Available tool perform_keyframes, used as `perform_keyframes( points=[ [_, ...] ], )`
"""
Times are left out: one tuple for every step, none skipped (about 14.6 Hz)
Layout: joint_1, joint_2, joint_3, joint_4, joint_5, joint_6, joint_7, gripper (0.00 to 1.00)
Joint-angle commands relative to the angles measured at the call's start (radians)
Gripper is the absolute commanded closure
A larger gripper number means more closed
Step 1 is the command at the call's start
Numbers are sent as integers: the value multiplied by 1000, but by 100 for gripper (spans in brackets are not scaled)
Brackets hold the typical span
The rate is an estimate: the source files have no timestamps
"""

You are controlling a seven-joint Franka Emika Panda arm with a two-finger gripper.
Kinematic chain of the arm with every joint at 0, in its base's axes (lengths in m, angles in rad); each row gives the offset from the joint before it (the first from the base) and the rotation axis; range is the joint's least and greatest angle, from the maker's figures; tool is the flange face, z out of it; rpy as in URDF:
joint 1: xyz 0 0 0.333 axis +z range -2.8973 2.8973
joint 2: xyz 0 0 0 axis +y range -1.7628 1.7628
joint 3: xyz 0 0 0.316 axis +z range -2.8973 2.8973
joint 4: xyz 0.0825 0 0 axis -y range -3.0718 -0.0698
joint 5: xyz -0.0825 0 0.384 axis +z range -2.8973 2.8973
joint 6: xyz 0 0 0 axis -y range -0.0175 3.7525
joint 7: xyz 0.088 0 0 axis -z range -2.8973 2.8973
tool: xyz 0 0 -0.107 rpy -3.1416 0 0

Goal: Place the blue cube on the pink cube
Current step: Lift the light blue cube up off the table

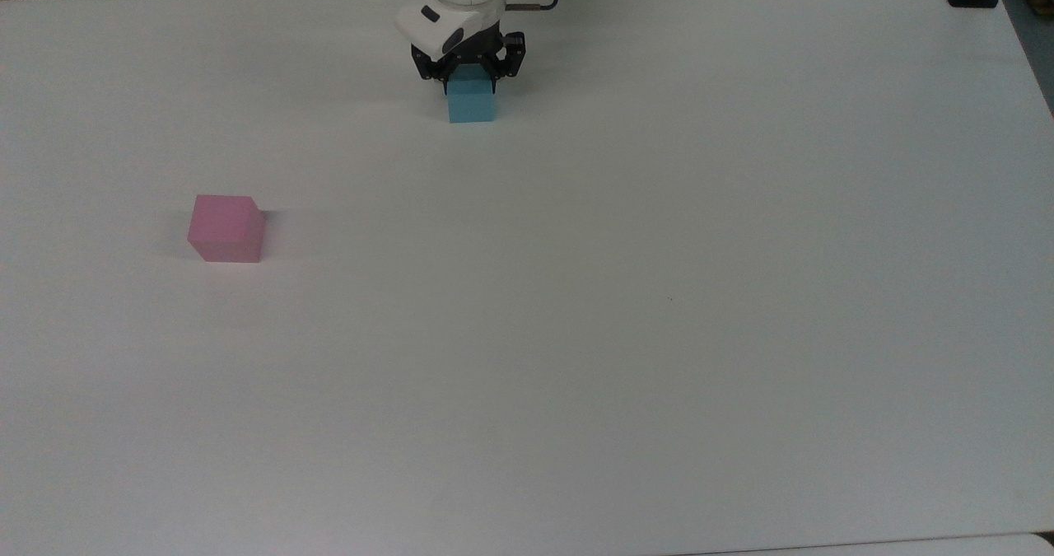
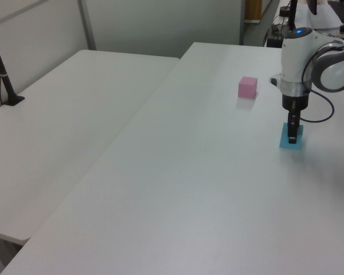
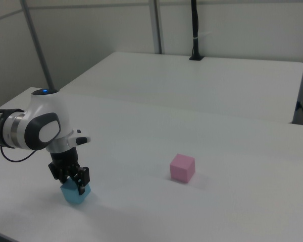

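- Gripper (image 1: 471,85) is down over the blue cube (image 1: 472,103), pointing straight at the table (image 1: 576,292); wrist housing sits directly above.
- Top view: one black finger (image 1: 449,85) lies against the top view's left side of the blue cube's upper edge, the other against its right side. The cube sits between them, and no gap shows on either side.
- Fingers appear clamped onto the blue cube, though contact is hard to confirm: in the left view the gripper (image 2: 293,137) overlaps the cube (image 2: 289,141).
- Right view: gripper (image 3: 72,182) covers the top of the blue cube (image 3: 74,193); the cube's lower part shows below the fingertips and rests on the table.
- Blue cube: near the table's far edge in the top view, flat on the surface.
- Pink cube (image 1: 226,228): alone on the table, well apart from the blue cube, toward the top view's left and nearer the camera. It also shows in the left view (image 2: 247,87) and the right view (image 3: 182,168).
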Motion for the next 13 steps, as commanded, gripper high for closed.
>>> perform_keyframes(
  points=[
    [8,-41,-7,12,-17,-28,14,86],
    [8,-48,-7,29,-18,-63,9,86],
    [6,-60,-7,67,-29,-117,5,86],
    [3,-70,-7,90,-41,-163,0,86],
    [3,-85,-7,116,-49,-206,-7,86],
    [3,-99,-7,144,-49,-253,-7,86],
    [3,-105,-9,182,-49,-305,-7,86],
    [5,-110,-7,230,-49,-364,-7,86],
    [6,-111,-7,282,-49,-420,-7,86],
    [9,-110,-7,331,-49,-464,-7,86],
    [11,-110,-9,378,-49,-496,-7,86],
    [8,-105,-9,449,-44,-549,-7,86],
    [5,-97,-10,524,-37,-614,-9,85]
  ],
)
